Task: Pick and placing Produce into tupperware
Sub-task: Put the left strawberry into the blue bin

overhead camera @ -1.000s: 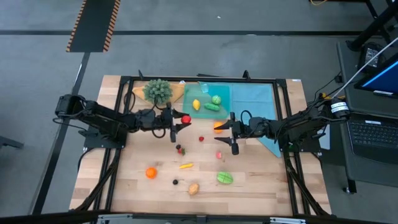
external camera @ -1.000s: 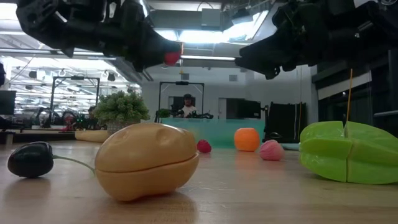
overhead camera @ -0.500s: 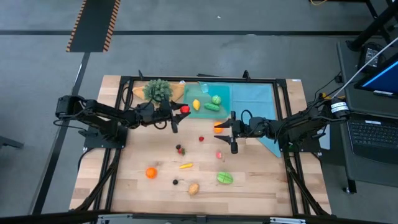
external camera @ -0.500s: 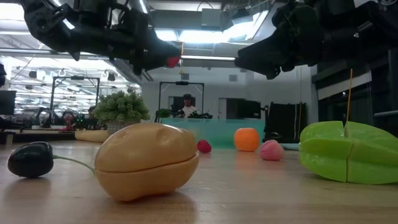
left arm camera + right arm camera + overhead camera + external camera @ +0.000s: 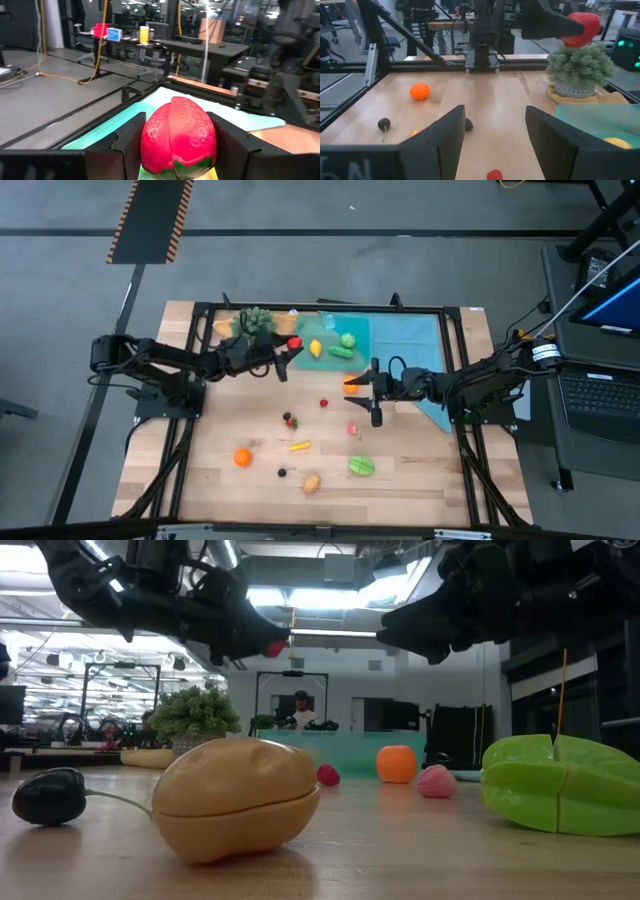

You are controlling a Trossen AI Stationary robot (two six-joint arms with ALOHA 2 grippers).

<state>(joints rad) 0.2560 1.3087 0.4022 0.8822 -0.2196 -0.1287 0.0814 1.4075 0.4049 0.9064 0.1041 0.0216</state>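
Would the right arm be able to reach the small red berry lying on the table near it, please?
Probably yes. The right gripper hangs open and empty, and the berry lies on bare wood close ahead of it; the left gripper, holding a strawberry, is off by the container.

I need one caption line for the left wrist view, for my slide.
Left gripper holds a red toy strawberry between its fingers, above the teal tupperware.

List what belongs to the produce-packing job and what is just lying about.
Job: strawberry in left gripper; tupperware; loose orange, starfruit, potato.
Lying about: bushy plant, wooden dish, teal cloth.
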